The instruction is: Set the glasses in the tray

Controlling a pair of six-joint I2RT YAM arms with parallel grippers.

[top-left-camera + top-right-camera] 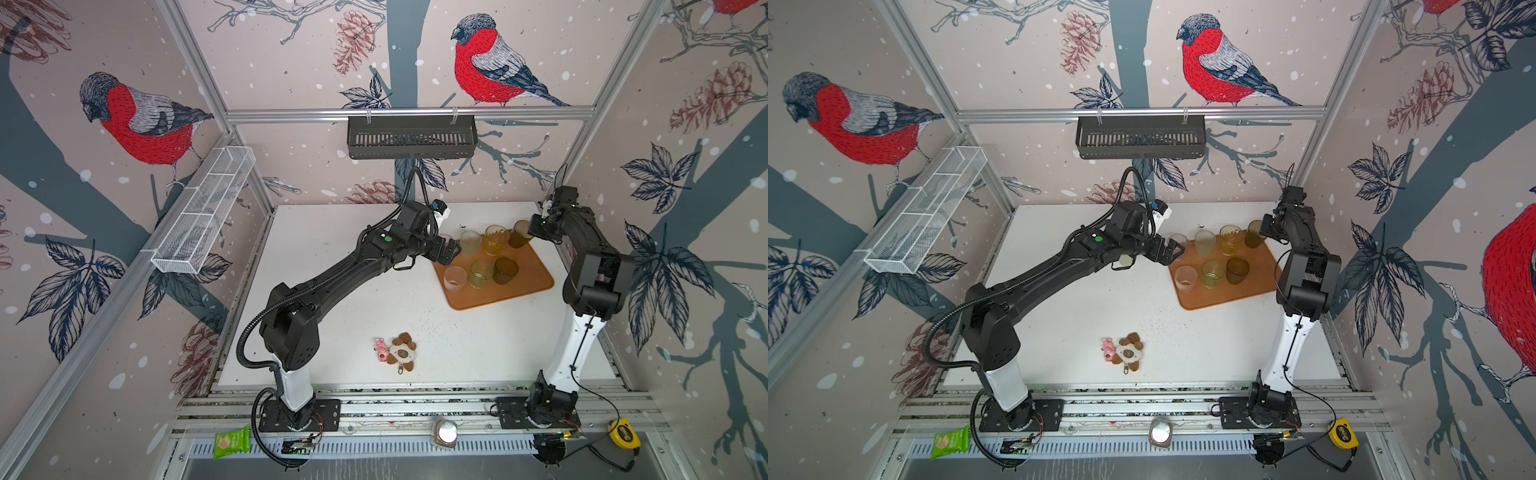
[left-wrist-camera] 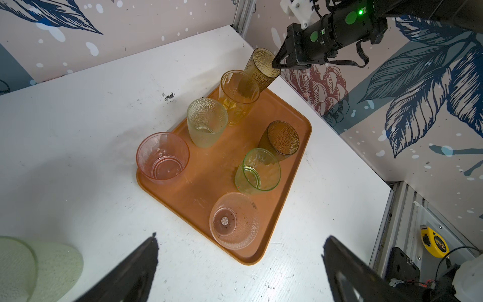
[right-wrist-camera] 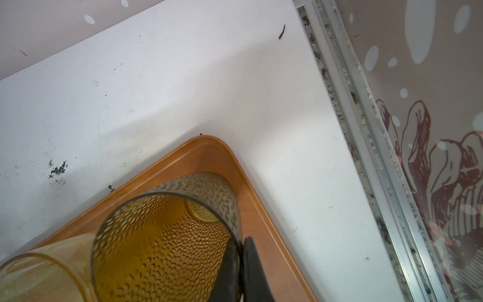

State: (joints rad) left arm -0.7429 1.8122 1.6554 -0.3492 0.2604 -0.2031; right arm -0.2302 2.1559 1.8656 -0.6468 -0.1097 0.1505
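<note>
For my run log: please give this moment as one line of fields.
right pincer: shut on tall brown glass rim, over tray corner | left pincer: open, empty | off tray: frosted cream glass

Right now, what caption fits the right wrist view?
Right fingers pinch the rim of a dimpled amber-brown translucent tumbler at a corner of the flat orange-brown tray.

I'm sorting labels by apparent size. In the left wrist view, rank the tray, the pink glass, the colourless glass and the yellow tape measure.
1. tray.
2. pink glass and colourless glass: about alike; the colourless one is nearer the camera, so unranked.
3. yellow tape measure.
</note>
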